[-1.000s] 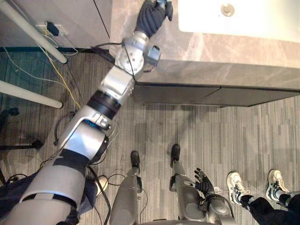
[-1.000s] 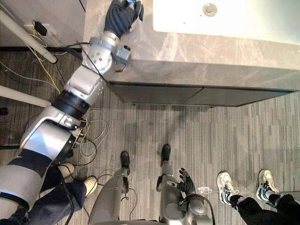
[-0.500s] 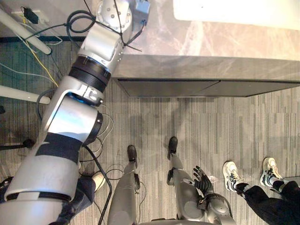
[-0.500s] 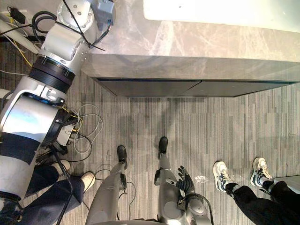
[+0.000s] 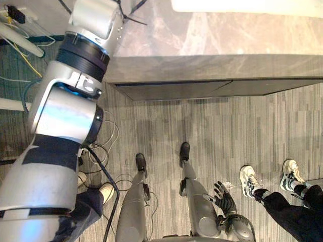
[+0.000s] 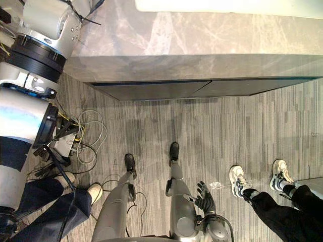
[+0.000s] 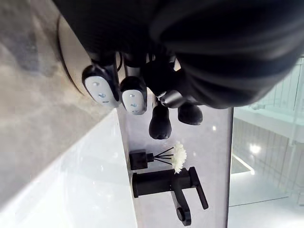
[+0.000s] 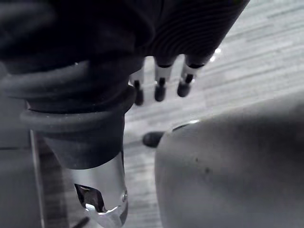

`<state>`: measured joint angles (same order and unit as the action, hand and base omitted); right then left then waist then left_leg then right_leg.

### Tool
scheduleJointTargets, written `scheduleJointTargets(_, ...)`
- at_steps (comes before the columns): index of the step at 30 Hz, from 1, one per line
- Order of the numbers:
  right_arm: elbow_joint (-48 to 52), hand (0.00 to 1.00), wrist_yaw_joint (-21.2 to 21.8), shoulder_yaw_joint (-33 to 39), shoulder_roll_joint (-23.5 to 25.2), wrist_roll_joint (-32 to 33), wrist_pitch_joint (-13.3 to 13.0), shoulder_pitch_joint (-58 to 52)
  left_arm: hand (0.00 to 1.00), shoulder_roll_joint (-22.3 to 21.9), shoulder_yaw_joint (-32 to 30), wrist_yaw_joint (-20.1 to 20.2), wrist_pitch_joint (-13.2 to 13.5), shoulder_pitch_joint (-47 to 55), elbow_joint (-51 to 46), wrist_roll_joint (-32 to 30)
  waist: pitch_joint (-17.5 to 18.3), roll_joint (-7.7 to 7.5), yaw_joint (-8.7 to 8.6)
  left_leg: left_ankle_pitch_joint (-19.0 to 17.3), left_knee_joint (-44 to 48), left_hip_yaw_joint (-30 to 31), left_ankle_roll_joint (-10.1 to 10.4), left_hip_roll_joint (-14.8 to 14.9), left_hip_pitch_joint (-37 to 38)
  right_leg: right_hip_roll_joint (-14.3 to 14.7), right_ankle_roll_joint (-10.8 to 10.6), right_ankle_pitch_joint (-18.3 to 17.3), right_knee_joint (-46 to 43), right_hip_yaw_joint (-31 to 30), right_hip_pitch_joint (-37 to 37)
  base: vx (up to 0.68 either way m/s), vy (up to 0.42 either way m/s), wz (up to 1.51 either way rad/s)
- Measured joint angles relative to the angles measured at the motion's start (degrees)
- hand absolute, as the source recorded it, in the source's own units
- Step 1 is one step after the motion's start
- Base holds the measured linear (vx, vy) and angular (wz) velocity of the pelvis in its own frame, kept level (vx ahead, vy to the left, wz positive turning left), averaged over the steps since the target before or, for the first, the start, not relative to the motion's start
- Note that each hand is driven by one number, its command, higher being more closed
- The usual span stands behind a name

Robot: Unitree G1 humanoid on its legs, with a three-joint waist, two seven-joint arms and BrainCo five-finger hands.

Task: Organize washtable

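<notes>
Two hands, one busy: the left hand (image 7: 134, 95) is out over the counter (image 5: 202, 35) near its left end, short of the diffuser (image 7: 142, 159) just beside the tap (image 7: 166, 183), though whether it grips anything I cannot tell. Looks like a reach in hand; next it needs to carry forward along the basin (image 5: 242, 4) rim, where the top lies open. The right hand (image 5: 222, 194) hangs slack-fingered and empty, a person's shoes (image 5: 250, 181) near.

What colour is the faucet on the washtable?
Black. The faucet shows best in the left wrist view.
</notes>
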<state>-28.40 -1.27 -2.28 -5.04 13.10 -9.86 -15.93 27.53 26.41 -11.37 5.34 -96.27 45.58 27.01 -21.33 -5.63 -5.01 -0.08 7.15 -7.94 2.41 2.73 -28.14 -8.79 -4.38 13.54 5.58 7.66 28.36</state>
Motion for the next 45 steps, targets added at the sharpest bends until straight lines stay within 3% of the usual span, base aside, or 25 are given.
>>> scheduleJointTargets(4, 2.2, 0.00, 0.0, 0.1, -0.1, 0.4, -0.5, -2.6, 1.00, 0.0, 0.0, -1.1, 0.4, -4.2, 0.0, 2.2, -0.6, 0.00, 0.64, -0.4, 1.0, 0.0, 0.3, 0.6, -1.6, 0.4, -0.2, 0.1, 0.0, 0.0, 1.1, 0.00, -0.004, -0.02)
scheduleJointTargets(9, 4.1, 0.00, 0.0, -1.2, -1.4, 0.8, -1.0, -4.8, 1.00, 0.0, -3.4, -3.9, 2.8, -7.1, 0.0, 4.6, -0.9, 0.09, 1.41, -0.7, 1.8, -0.1, 0.4, 2.6, -3.5, 2.2, -3.0, 3.3, 0.0, -0.2, 3.1, -0.01, -0.017, -0.11)
scheduleJointTargets(16, 5.2, 0.00, 0.1, -2.4, -2.3, 0.8, -1.5, -6.4, 1.00, 0.1, -8.2, -8.0, 3.1, -6.6, -0.4, 0.6, -0.9, 0.10, 1.78, -0.8, 2.3, -0.1, 0.4, 3.7, -4.2, 3.1, -2.5, 4.3, 0.0, -0.1, 3.7, 0.00, -0.001, -0.04)
scheduleJointTargets(28, 5.0, 0.00, -0.2, -3.3, -2.8, 0.9, -2.2, -6.5, 1.00, -2.7, -9.4, -8.8, 4.0, 4.5, -7.3, -0.9, -0.4, 0.39, 2.58, -0.8, 5.1, 1.1, 0.9, 5.2, -5.8, 4.4, -2.0, 5.3, 0.0, 0.7, 3.4, 0.00, -0.004, 0.02)
scheduleJointTargets(32, 4.3, 0.00, -1.2, -3.1, -2.1, 0.8, -2.2, -6.5, 1.00, -2.7, -4.6, -8.7, 4.1, 8.5, -14.1, -4.0, 0.1, 0.27, 2.73, -0.9, 6.5, 1.7, 1.0, 4.0, -5.4, 3.4, 1.3, 2.2, 0.0, 1.9, 1.4, -0.01, -0.004, 0.23)
scheduleJointTargets(37, 1.0, 0.00, -1.3, -2.7, -2.0, 0.7, -2.1, -5.6, 1.00, -1.7, -3.8, -8.6, 5.2, 13.6, -19.8, -5.6, 2.3, 0.51, 2.76, -1.1, 7.1, 2.1, 1.7, 4.2, -4.3, 3.6, 1.0, 0.6, 0.0, 2.6, -0.2, -0.01, -0.021, 0.04)
scheduleJointTargets(45, -6.6, 0.00, -1.2, -1.5, -1.0, -0.5, -0.9, -4.3, 1.00, 3.3, -6.5, -7.1, 8.4, 34.3, -37.7, -6.1, 7.4, 1.37, 3.44, -1.0, 4.2, 3.4, 1.8, 3.6, 3.9, 3.4, 1.9, -0.8, 0.0, 3.9, -7.5, 0.03, 0.005, 0.08)
